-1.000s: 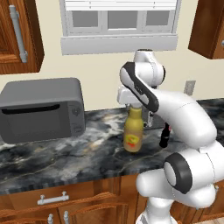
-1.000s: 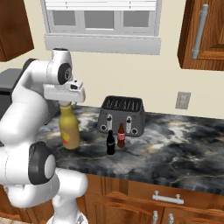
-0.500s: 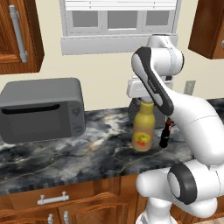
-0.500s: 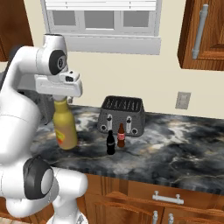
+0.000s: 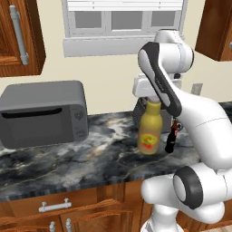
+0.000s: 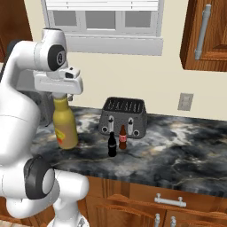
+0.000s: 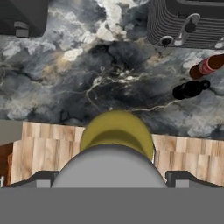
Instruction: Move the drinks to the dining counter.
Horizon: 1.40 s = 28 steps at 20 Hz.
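While holding yellow bottle (image 5: 149,133) clamped at its cap in gripper (image 5: 153,102), over counter's (image 5: 90,154) front edge, risks dropping it (grip high, body hanging free) on any fast swing; brown bottle (image 6: 123,138) near toaster (image 6: 124,116).

I see a grey microwave (image 5: 43,113) at the left of the marbled wall counter (image 5: 68,163), a dark toaster (image 6: 123,117) further along it, a window (image 6: 104,20) above, and wooden cabinets (image 6: 205,33) flanking
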### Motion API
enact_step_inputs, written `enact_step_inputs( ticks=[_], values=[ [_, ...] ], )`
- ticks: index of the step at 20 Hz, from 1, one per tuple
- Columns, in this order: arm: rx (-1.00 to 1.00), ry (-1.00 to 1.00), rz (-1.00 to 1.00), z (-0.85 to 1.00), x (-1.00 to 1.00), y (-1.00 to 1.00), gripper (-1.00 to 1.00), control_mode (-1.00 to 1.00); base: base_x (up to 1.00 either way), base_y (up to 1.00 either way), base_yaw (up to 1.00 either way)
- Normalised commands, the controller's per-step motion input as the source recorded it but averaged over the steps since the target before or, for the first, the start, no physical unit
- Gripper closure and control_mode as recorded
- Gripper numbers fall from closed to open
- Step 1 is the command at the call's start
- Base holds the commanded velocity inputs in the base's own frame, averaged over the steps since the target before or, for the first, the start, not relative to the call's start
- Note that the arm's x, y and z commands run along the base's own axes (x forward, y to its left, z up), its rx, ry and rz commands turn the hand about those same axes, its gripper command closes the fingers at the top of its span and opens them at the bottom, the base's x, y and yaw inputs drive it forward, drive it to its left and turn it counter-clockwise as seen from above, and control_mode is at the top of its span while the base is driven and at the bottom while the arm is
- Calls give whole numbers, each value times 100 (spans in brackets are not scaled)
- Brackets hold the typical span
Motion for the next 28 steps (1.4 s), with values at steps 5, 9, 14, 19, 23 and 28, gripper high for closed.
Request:
enact_step_inputs(
  ticks=[5, 9, 14, 19, 23, 28],
  values=[
    [0, 0, 0, 0, -1, -2, 100, -100, 0, 0, 0],
    [0, 0, 0, 0, 0, 0, 100, 100, -3, 0, 0],
    [0, 0, 0, 0, 0, 0, 100, 100, -72, 0, -14],
    [0, 0, 0, 0, 0, 0, 100, 100, -100, -3, -44],
    [0, 0, 0, 0, 0, 0, 100, 100, -99, -14, -66],
    [0, 0, 0, 0, 0, 0, 100, 100, -78, -14, -75]
  ],
)
